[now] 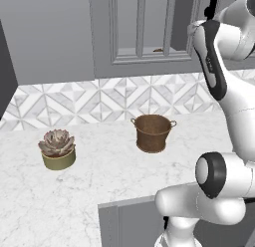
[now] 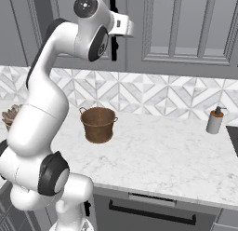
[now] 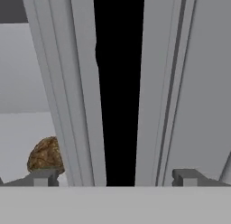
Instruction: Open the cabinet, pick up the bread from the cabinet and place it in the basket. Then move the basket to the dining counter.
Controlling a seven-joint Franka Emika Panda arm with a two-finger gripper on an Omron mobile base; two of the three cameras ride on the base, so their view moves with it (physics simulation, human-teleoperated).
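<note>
A: How far along?
B: The cabinet (image 3: 67,83) door is still closed; the hand (image 3: 115,178) is spread, empty, around its handle (image 3: 118,83).
A: The bread (image 3: 45,155)?
B: Inside on the shelf. The basket (image 1: 153,132) waits empty on the counter (image 1: 99,161).

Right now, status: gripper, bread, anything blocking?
Gripper open, empty, straddling the black bar handle. Bread on the cabinet shelf behind the door. Door edge stands between gripper and bread. Basket empty on counter.

Brown bread (image 3: 45,155) sits inside the closed grey cabinet (image 3: 72,83); empty basket (image 1: 153,132) stands upright below.
</note>
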